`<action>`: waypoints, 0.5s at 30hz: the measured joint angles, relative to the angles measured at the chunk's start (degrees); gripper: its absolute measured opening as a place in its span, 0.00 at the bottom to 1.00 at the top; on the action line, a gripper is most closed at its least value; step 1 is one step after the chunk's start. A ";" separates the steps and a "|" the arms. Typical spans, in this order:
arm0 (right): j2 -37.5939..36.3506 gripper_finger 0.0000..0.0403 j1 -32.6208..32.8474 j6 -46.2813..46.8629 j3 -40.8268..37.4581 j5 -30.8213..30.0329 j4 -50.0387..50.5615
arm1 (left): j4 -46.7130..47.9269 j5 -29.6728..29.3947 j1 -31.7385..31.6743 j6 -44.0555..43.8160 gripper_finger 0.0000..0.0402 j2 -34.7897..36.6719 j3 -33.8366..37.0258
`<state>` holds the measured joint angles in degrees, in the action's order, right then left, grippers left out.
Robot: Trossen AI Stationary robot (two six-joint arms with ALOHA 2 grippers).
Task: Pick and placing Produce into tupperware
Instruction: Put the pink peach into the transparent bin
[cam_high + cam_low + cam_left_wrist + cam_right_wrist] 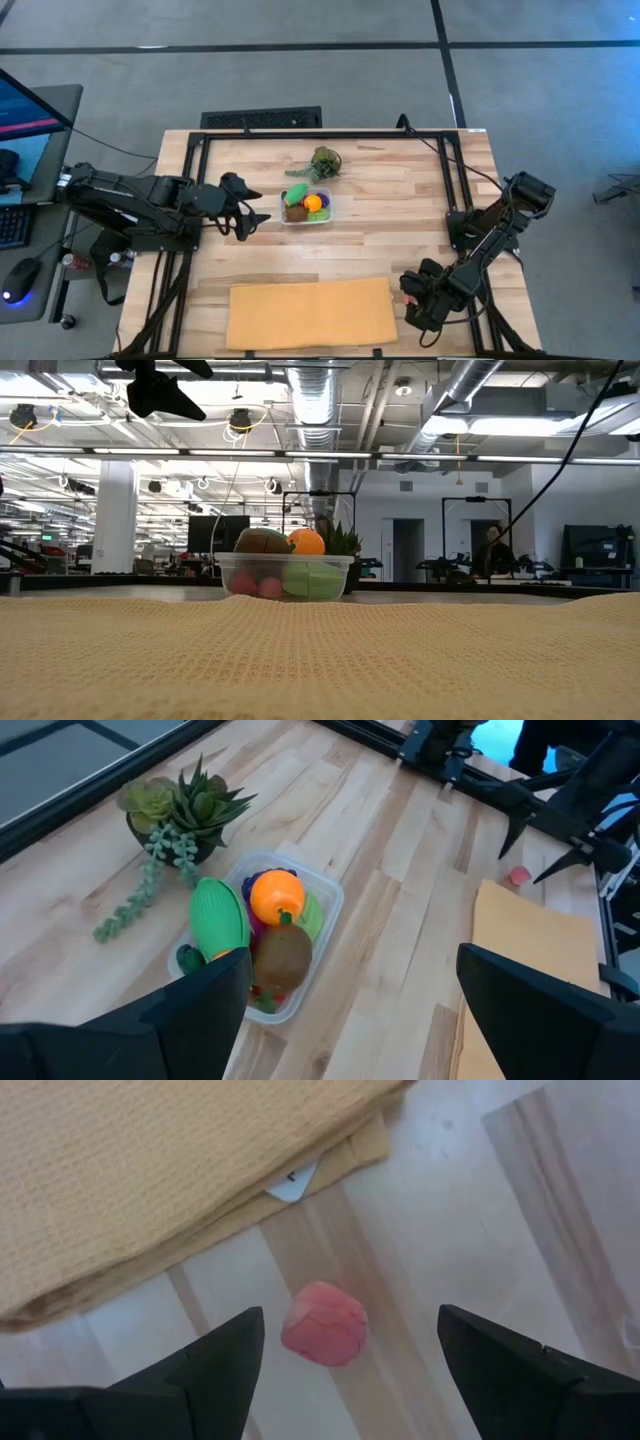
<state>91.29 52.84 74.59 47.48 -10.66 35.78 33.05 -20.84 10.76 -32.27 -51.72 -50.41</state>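
Observation:
The clear tupperware (pixel 306 206) stands mid-table, holding a green piece (pixel 218 915), an orange piece (pixel 276 895) and a brown piece (pixel 283 958). My left gripper (pixel 255 215) hovers open just left of the tub and above the table, with nothing between its fingers (pixel 350 1010). One pink piece of produce (pixel 324 1323) lies on the bare wood near the front right, beside the tan cloth's corner. My right gripper (pixel 350 1365) points down over it, open. Its fingers stand on either side of the piece without touching it (pixel 412 292).
A folded tan cloth (pixel 310 312) covers the near middle of the table, and its corner (pixel 300 1170) lies close to the pink piece. A bushy green leafy bunch (pixel 322 165) sits just behind the tub. Bare wood lies between the tub and my right arm.

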 joint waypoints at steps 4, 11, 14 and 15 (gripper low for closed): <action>0.00 0.70 0.02 -0.16 0.00 0.02 -0.05 | 0.01 0.00 0.00 -0.07 0.85 0.00 0.00; 2.79 0.65 0.27 -1.60 0.01 1.22 -2.97 | 0.02 -0.02 0.00 -0.09 0.85 0.00 -0.02; 3.38 0.64 0.10 -1.44 0.07 1.24 -3.51 | 0.01 -0.04 0.01 -0.11 0.85 0.00 -0.02; 3.41 0.64 -0.06 -1.21 0.10 1.23 -3.47 | 0.03 -0.04 -0.01 -0.09 0.85 0.00 -0.02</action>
<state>94.69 52.78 73.38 47.59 -9.43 32.30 33.08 -20.88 10.75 -32.36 -51.72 -50.43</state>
